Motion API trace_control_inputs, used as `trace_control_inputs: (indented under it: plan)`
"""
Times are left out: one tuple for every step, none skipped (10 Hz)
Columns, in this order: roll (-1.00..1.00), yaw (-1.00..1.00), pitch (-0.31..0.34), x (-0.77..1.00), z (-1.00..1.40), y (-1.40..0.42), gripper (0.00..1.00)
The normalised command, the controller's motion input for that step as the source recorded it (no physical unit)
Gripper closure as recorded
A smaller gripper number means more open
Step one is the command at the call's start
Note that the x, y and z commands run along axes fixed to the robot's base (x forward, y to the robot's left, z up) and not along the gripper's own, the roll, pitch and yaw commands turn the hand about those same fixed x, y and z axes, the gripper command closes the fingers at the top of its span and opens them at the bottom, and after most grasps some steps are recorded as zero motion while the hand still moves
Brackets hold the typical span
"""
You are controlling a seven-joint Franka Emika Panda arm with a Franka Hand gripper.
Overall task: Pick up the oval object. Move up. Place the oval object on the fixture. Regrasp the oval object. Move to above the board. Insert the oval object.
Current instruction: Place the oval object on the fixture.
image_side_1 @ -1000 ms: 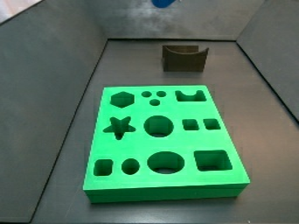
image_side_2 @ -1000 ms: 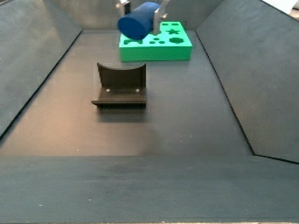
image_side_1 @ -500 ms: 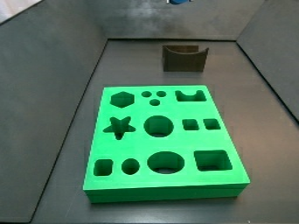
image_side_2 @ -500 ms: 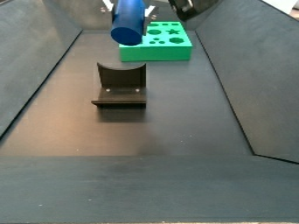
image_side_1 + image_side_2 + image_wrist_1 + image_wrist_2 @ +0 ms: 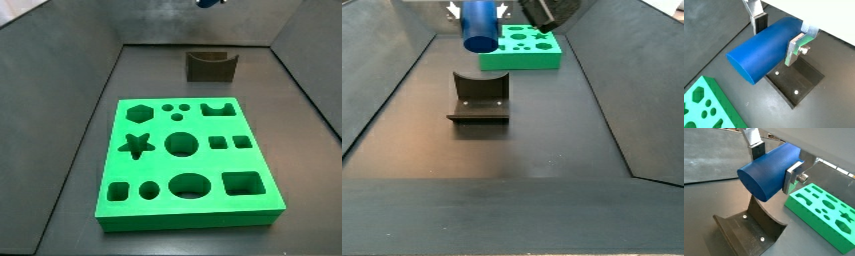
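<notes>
Carrying the oval object (image 5: 478, 27) pinched crosswise, the gripper (image 5: 779, 34) had swung over the fixture (image 5: 478, 100) (peg now end-on); placing looked imminent, the board (image 5: 523, 48) beyond.

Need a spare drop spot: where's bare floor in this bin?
Free: the floor strip between the fixture and the board, and the wide stretch in front of the fixture. Crowded: above the fixture, where the end effector holds the blue peg.
</notes>
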Motion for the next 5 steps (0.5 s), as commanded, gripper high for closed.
trace_control_inputs:
  plan:
    - [-0.15, -0.14, 0.238, 0.15, 0.00, 0.04, 1.00]
    - [-1.00, -0.19, 0.104, 0.11, -1.00, 0.07, 1.00]
    - [-1.00, -0.20, 0.071, 0.11, -1.00, 0.07, 1.00]
    - [-1.00, -0.21, 0.071, 0.12, -1.00, 0.08, 1.00]
    - [-1.00, -0.21, 0.077, 0.13, -1.00, 0.08, 1.00]
